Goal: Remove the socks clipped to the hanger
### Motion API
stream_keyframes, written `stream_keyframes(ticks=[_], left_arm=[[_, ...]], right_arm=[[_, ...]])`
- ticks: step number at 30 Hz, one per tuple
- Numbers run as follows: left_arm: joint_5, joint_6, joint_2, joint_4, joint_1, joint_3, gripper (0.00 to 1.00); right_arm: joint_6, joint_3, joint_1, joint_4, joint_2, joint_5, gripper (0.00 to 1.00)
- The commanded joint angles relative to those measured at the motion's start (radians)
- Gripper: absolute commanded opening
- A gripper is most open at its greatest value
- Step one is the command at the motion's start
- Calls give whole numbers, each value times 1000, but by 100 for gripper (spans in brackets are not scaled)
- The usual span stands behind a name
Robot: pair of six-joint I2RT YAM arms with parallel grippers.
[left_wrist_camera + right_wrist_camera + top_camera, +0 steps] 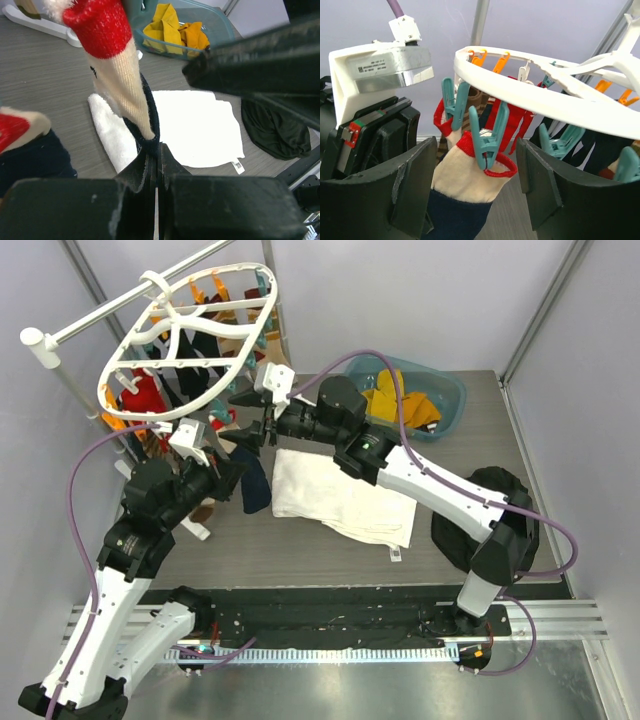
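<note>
Quick status from my end: the red, cream and navy sock (pixel 465 175) I'm after hangs from a teal clip (pixel 487 142) on the rim of the hanger (pixel 555 92). The other socks (pixel 145 395) are bunched under the same frame. The left gripper (pixel 157 160) is below the hanger, jaws pressed together on that sock near where cream meets navy, and the sock runs in a line from cuff to jaws. The right gripper (pixel 476 150) sits just under the rim with its jaws spread either side of the clip and red cuff, and there's a sliver of daylight on both sides. It's tight up there: rim right overhead, a second teal clip (pixel 454 102) just beside, more clips and dark socks crowding further along. Out from under the hanger, a white cloth (pixel 340 490) lies on the table (pixel 280 545), and a blue bin (pixel 452 390) is beyond that.
</note>
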Motion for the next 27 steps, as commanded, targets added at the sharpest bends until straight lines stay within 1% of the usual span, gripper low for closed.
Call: stream_keyframes(ticks=[1,6,11,20,21,22,24,27], left_arm=[[25,25,-5,30,5,-1,0],[25,30,-10,28,5,-9,0],[37,28,-10,31,3,-12,0],[40,28,-10,33,3,-13,0],[40,28,-10,33,3,-15,0],[40,26,-10,34,3,-15,0],[39,26,-8,36,5,-16,0],[40,25,-7,38,3,-15,0]], right_arm=[[-19,82,-6,-19,20,-28,70],[-29,131,-7,-43,57,-32,70],[-28,186,-6,-69,85,-42,64],[4,226,-4,-68,122,-37,61],[14,228,-4,-59,123,-37,59],[17,226,-4,-57,125,-36,55],[23,234,-4,-52,132,-34,50],[27,243,-3,-48,138,-29,50]])
